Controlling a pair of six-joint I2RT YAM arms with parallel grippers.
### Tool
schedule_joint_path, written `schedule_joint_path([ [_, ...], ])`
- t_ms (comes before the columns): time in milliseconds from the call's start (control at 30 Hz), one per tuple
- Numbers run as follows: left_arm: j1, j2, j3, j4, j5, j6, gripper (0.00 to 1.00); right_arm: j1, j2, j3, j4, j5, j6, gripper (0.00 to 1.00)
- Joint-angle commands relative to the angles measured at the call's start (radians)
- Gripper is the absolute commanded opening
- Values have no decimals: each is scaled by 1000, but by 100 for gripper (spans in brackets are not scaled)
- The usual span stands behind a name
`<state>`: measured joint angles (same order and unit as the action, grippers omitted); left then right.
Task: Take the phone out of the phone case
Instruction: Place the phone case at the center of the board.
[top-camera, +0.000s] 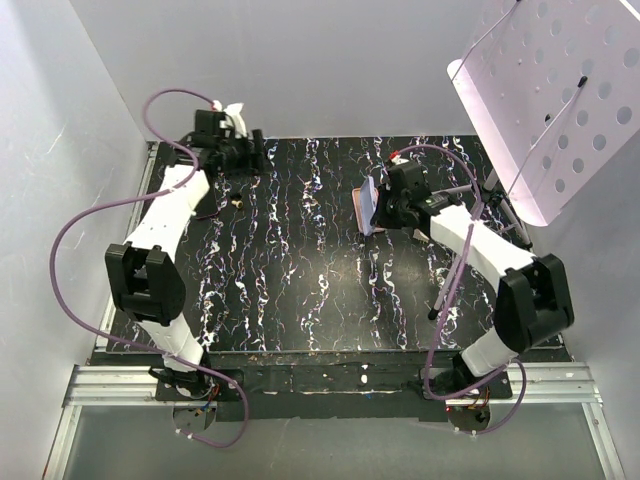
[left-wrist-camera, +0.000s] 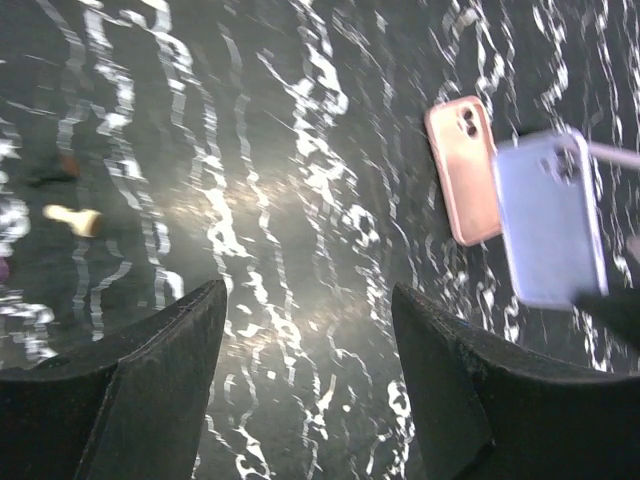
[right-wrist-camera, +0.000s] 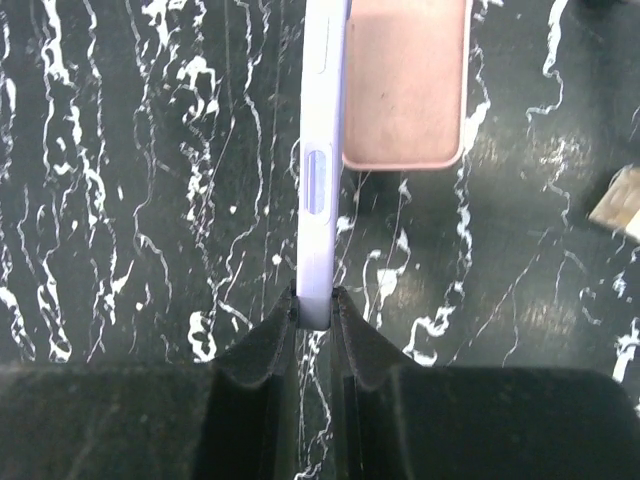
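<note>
Phone's out! The right gripper (right-wrist-camera: 318, 305) is clamped on the short end of the phone (right-wrist-camera: 322, 150), pads squeezing front and back, so from the right wrist we look straight along its thin lavender side. The pink case (right-wrist-camera: 405, 85) lies flat on the table (top-camera: 300, 280), empty as far as one can see, just beside the phone and, in this view, partly behind it. So by my reading the separating is done and we're at the closing step: the phone needs a resting place.

What does the next move call for? A gentle lowering and a turn of the wrist, so the phone goes down flat on bare tabletop clear of the case, and only then a release. Let go while it stands on edge and it would likely topple, perhaps back onto the case.

From the left wrist the phone appears face-away, camera bump showing, close by the case. That picture is smeared, though, so I can't say whether the phone is lifted clear of the table or touching it.

Poses now. The right arm is folded at the elbow and reaches in from the right side, wrist pointing left toward mid-table. The left arm stretches up to the far left corner, well apart from the action; the left gripper (left-wrist-camera: 308, 300) hangs with fingers spread wide and nothing between them, looking across the table at phone and case.
</note>
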<state>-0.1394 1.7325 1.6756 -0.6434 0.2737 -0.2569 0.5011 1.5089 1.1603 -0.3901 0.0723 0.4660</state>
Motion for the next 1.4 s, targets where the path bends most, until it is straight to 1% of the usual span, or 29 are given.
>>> schedule_joint_path([
  [0,-118,-36,-31,13,-4,30,66,-44,86,119,23,-66,-62,1],
  [33,-133,-37,-36,14,-20,34,67,-50,102,125,34,-115,-70,1],
  [67,-140,-37,-36,14,-16,38,67,-56,112,133,40,-130,-82,1],
  [200,-144,-53,-45,33,41,15,67,-84,174,159,31,-150,-109,1],
  [367,-144,-68,-50,42,51,11,67,-107,215,150,82,-196,-121,1],
  [467,-146,-73,-59,51,51,11,67,-131,247,154,99,-259,-95,2],
  [600,-144,-76,-54,50,68,12,66,-139,272,160,120,-238,-107,5],
  [667,-146,-80,-60,62,79,8,66,-144,289,165,128,-253,-107,7],
  [733,-146,-77,-70,71,87,4,67,-144,300,180,114,-256,-113,7],
  [867,-146,-70,-70,71,97,4,67,-147,307,174,142,-250,-115,7],
  [1067,-146,-70,-71,71,101,11,66,-151,338,187,131,-223,-118,22],
  [1133,-146,-65,-68,71,108,13,66,-151,344,199,114,-207,-130,34],
  [1300,-146,-60,-71,73,117,11,66,-151,378,291,-30,-109,-182,52],
  [1367,-146,-59,-71,74,117,11,66,-150,364,297,-46,-82,-199,61],
])
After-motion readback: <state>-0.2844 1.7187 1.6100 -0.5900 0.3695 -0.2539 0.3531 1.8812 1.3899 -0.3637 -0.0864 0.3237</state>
